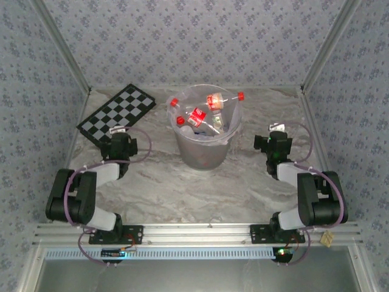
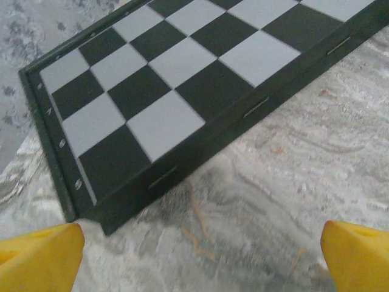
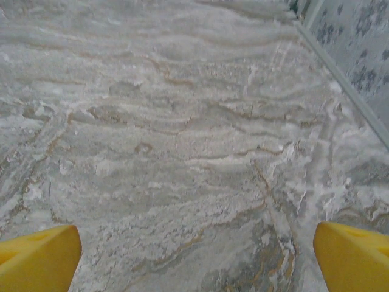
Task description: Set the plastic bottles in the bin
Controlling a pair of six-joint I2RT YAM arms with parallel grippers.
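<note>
Translucent bin (image 1: 205,153) heaped with plastic bottles (image 1: 202,115); left gripper (image 2: 200,258), right gripper (image 3: 196,258), both spread wide

The black-and-white chequered board (image 2: 170,103) runs off the left wrist view's top edge; small clear plastic bottles (image 1: 198,116) overlap, count unclear.

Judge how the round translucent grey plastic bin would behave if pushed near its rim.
Probably tippy: the bin is tall, narrows downward, and clear red-capped plastic bottles pile to its rim. Its translucent wall likely flexes. It may slide on the smooth marbled table.
</note>
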